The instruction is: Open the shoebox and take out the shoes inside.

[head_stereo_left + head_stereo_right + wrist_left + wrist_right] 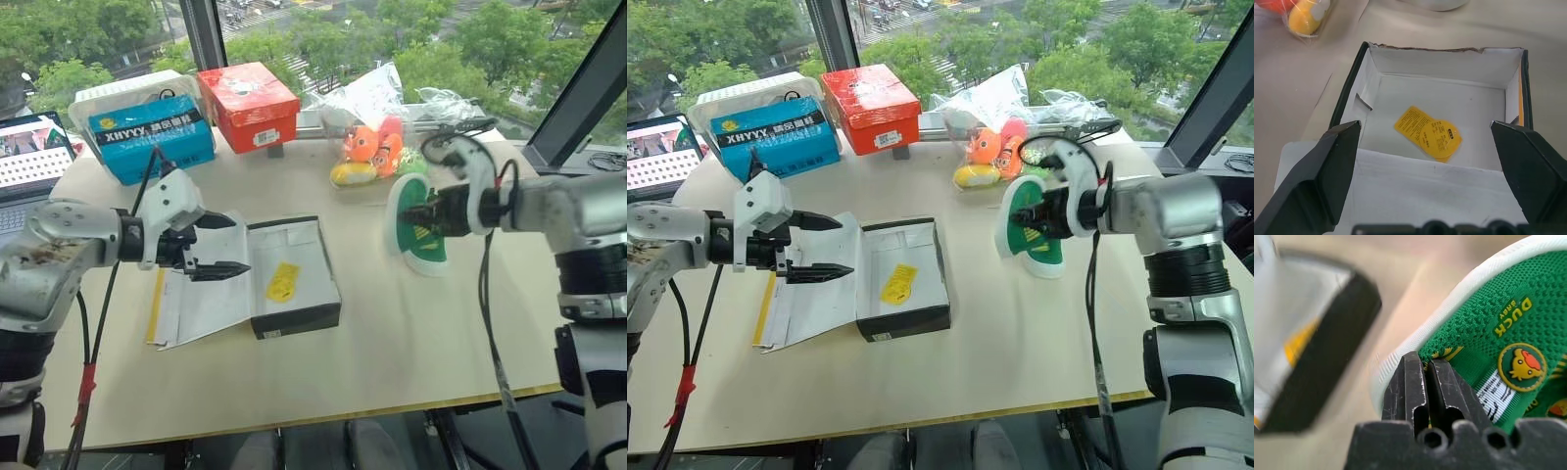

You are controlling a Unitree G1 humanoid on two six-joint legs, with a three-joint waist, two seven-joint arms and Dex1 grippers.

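Observation:
The shoebox [294,319] lies open at the table's middle, black outside and white inside, with only a yellow tag [1430,132] on its floor. Its lid [201,304] is folded out flat to the left, white side up, a yellow edge showing. My left gripper [240,245] hovers open over the lid, pointing at the box's left wall. To the right of the box my right gripper [425,217] is shut on a green shoe [419,253] with a white sole, held tilted above the table. The wrist view shows the fingers [1415,382] pinching the shoe's rim [1488,333].
Along the back edge stand a blue box with white lettering [152,137], a red box [250,103] and a clear bag of orange and yellow plush toys [367,147]. A laptop [29,152] sits at the far left. Windows rise behind the table.

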